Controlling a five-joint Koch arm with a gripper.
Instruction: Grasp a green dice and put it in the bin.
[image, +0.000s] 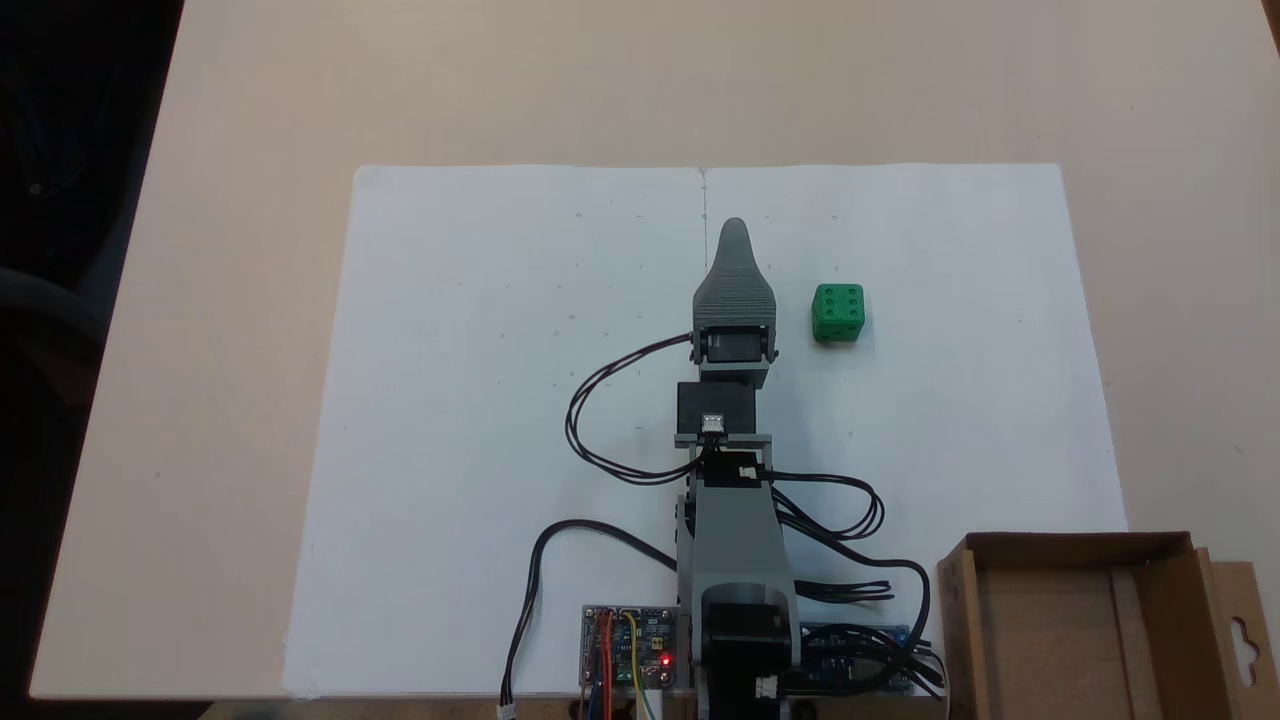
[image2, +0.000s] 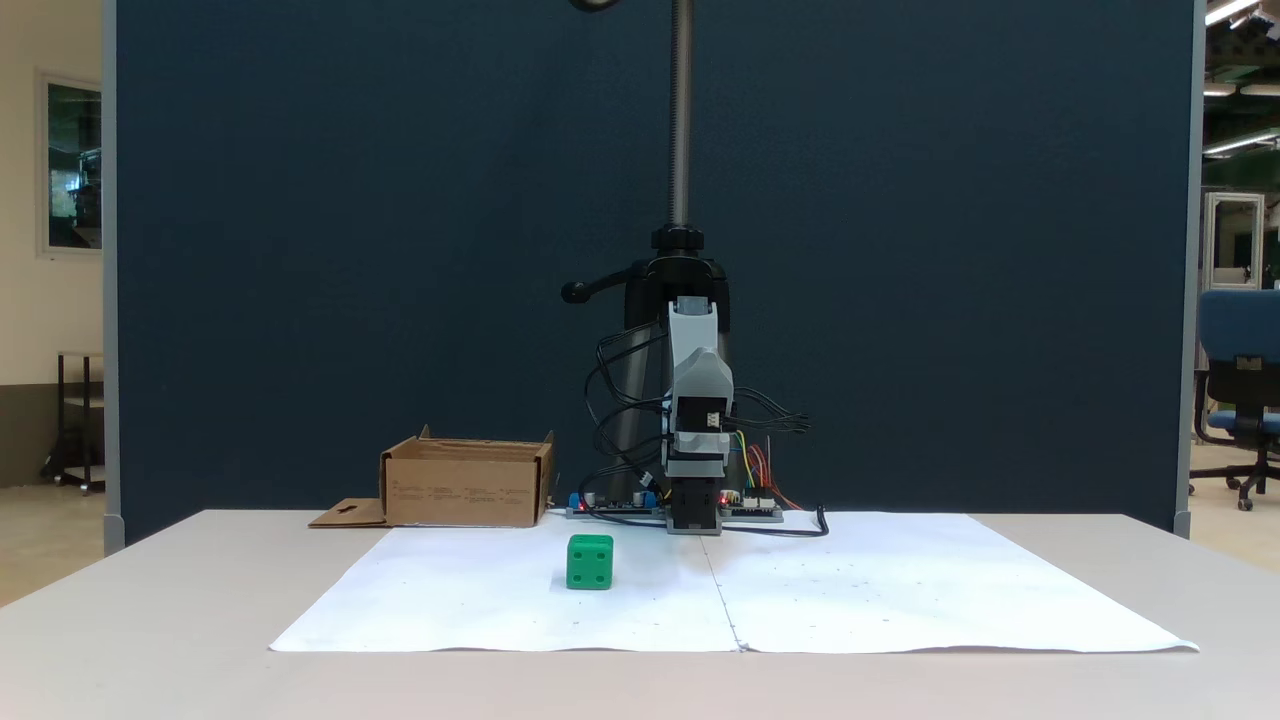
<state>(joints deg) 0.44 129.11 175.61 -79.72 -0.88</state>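
Note:
The green dice (image: 838, 312) sits on white paper, six pips up, to the right of the gripper in a fixed view and apart from it. The other fixed view has the dice (image2: 590, 561) left of and in front of the arm. The gripper (image: 735, 228) points away from the arm's base, well above the paper; its jaws lie one over the other, so only the grey top jaw shows. Facing the camera, the gripper (image2: 694, 522) is too small to read. The brown cardboard bin (image: 1080, 545) stands at the lower right beside the base, empty, seen as the bin (image2: 465, 490) left of the arm.
Two white paper sheets (image: 500, 400) cover the middle of the beige table. Circuit boards (image: 628, 648) and black cables (image: 600, 420) lie around the arm's base. The bin's hang-tab flap (image: 1240, 630) sticks out sideways. A camera pole (image2: 681, 110) rises behind the arm.

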